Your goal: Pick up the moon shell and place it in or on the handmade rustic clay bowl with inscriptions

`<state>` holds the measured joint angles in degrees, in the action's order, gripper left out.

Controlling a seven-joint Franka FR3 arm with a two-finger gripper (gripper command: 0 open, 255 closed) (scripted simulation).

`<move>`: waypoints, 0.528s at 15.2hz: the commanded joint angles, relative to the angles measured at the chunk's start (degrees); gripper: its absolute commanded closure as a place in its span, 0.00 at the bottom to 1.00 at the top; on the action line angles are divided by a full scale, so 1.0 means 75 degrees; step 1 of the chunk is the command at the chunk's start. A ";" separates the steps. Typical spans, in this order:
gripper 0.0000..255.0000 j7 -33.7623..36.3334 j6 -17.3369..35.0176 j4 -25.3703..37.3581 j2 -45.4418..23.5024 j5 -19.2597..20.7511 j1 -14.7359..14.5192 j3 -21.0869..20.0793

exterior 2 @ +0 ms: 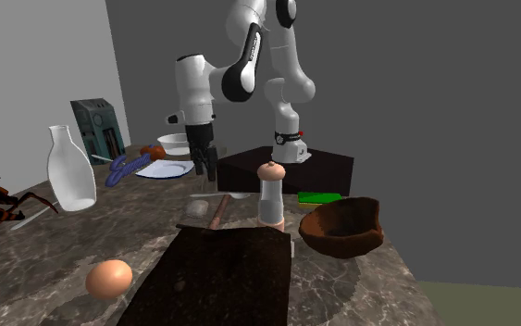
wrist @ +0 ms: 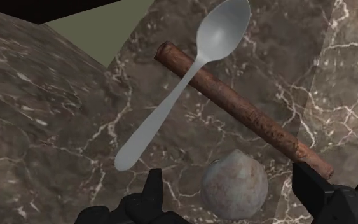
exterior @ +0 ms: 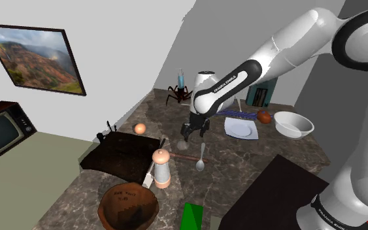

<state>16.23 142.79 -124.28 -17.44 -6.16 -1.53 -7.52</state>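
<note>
Moon shell, drawn as a rounded grey mottled lump, lies on the dark marbled worktop directly in the gap between the two black fingers of the gripper. The fingers stand wide apart, one on each side of the shell, with bare worktop showing between each of them and it, so nothing is gripped.

Just past the fingertips a rusty brown rod lies flat. A grey spoon crosses it, with its bowl farthest from the gripper and its handle pointing back towards one finger.

In the shoulder view the gripper hangs pointing down over the worktop, with the spoon just below it. The brown clay bowl sits well apart from the gripper, beyond a pepper mill that stands upright between them. In the second exterior view the bowl likewise lies past the mill from the gripper.
</note>
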 commanded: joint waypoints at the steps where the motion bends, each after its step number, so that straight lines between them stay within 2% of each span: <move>1: 0.00 0.0126 0.0170 0.0494 -0.0589 0.0057 -0.0080 0.0014; 4: 0.00 0.0214 0.0362 0.1152 -0.1355 0.0106 -0.0157 0.0056; 8: 0.00 0.0225 0.0649 0.1213 -0.1702 0.0123 -0.0202 0.0069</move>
<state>17.86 147.19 -115.65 -29.32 -5.30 -2.94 -7.05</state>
